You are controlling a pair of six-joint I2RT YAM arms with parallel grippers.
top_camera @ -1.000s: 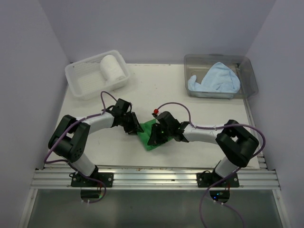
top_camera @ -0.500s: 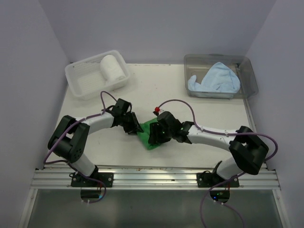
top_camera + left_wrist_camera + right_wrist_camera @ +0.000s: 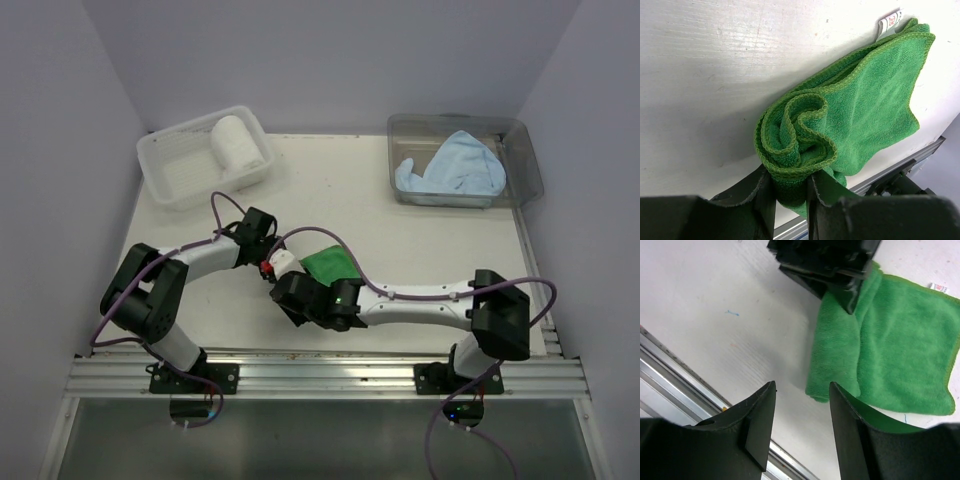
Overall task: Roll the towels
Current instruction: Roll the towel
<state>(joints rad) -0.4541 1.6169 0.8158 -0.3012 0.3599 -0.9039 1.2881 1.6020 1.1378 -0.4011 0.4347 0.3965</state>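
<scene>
At ten o'clock on the tabletop [image 3: 420,240], the basket [image 3: 185,165] holds the white towel [image 3: 237,143], already a neat roll.

Near the centre, the left pincer [image 3: 790,187] is pinched narrow on the rolled end of the green towel [image 3: 865,110]. A loose spiral of a turn or two is squeezed between its fingers. The rest of the cloth lies flat toward three o'clock, with its label [image 3: 888,22] at the far corner.

Just toward five o'clock of that, the right pincer [image 3: 802,410] hangs with its jaws fairly wide and nothing between them, over bare tabletop beside the towel's near edge. Its tips are clear of the surface.

At one o'clock, the tub [image 3: 525,165] holds the blue towel [image 3: 450,170], crumpled and unrolled.

The step in hand looks like rolling the green towel, perhaps a third done. To do it well, the left pincer should grip the core firmly and turn it toward the flat part, so the spiral tightens rather than slumps. The right pincer would best take the opposite end of the roll at the same layer, so both ends advance together and the roll comes out straight, not coned. Drawing the flat cloth lightly taut ahead of the roll should prevent wrinkles. The spiral is loose and may spring open if let go early.
</scene>
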